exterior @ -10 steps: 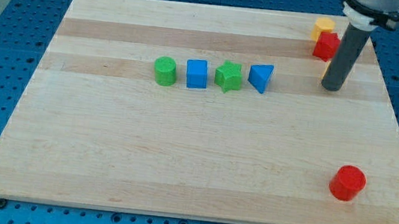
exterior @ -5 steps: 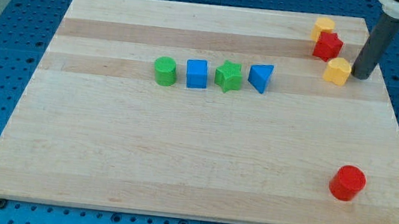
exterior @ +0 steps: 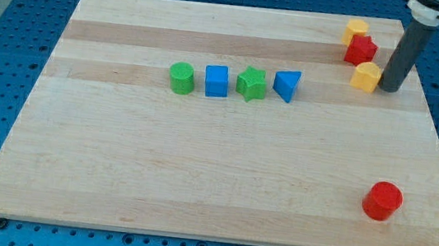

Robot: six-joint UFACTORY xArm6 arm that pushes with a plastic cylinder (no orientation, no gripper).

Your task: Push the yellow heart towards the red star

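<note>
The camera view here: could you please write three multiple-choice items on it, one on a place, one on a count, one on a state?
1. Where is my tip relative to the yellow heart?
A. at its right side in the view
B. far to its left
C. below the red cylinder

2. How many blocks form the row mid-board?
A. two
B. four
C. six

3. How do the yellow heart and the red star stand?
A. at opposite board edges
B. close together, heart just below
C. stacked

Answers: 1 A, the rod stands against the heart's right side. 2 B, green, blue, green, blue. 3 B, the heart lies just under the star.
</note>
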